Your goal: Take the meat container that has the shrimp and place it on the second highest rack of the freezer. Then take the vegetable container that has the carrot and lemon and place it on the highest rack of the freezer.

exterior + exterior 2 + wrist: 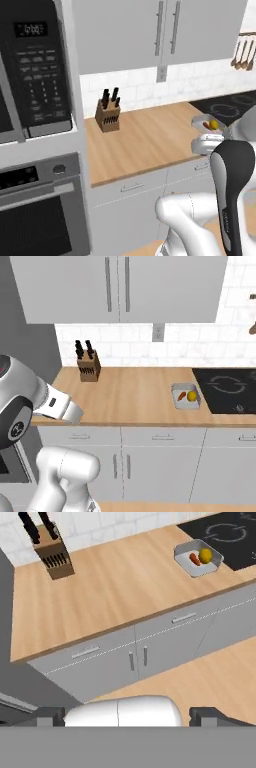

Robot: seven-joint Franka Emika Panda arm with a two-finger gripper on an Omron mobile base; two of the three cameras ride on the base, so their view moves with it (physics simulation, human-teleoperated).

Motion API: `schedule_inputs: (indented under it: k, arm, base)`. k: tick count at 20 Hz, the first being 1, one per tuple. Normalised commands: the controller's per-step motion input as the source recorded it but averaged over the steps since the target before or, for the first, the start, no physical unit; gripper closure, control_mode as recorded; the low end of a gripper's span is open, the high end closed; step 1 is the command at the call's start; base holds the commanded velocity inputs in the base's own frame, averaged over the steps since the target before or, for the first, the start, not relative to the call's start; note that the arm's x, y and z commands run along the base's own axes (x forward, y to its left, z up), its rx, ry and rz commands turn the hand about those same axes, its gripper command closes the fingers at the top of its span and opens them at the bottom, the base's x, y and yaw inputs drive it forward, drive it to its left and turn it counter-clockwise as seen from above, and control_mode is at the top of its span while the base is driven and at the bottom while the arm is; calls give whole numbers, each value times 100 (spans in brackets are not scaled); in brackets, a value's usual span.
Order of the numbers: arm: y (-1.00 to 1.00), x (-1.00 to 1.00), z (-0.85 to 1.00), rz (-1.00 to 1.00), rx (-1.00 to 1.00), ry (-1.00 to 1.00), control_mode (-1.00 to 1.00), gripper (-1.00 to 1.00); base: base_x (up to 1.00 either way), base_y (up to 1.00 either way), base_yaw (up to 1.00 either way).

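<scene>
The vegetable container [186, 396] is a small clear tub with an orange carrot and a yellow lemon. It sits on the wooden counter just left of the black cooktop [226, 384]. It also appears at the upper right of the hand view, vegetable container [198, 558], and half hidden behind my arm in the left base view, vegetable container [206, 123]. My gripper [127, 717] is open, its two dark fingertips [50, 716] far apart with nothing between them. It hangs in front of the counter's left end, well away from the tub. The meat container and the freezer are out of view.
A wooden knife block [88, 367] stands at the back left of the counter [135, 396]. Grey drawers and cabinet doors [137, 657] run below it, upper cabinets above. A microwave [32, 65] and wall oven [40, 210] fill the left side.
</scene>
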Motion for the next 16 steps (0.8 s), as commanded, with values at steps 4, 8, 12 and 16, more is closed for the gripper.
schedule_inputs:
  k: [4,8,12,16]
  arm:
    - [0,0,0,0,0,0,100,-100]
    - [0,0,0,0,0,0,100,-100]
    - [0,0,0,0,0,0,100,-100]
    - [0,0,0,0,0,0,100,-100]
  base:
    - [91,-100,28]
    - [6,-100,14]
    - [26,-93,0]
    - [44,-69,0]
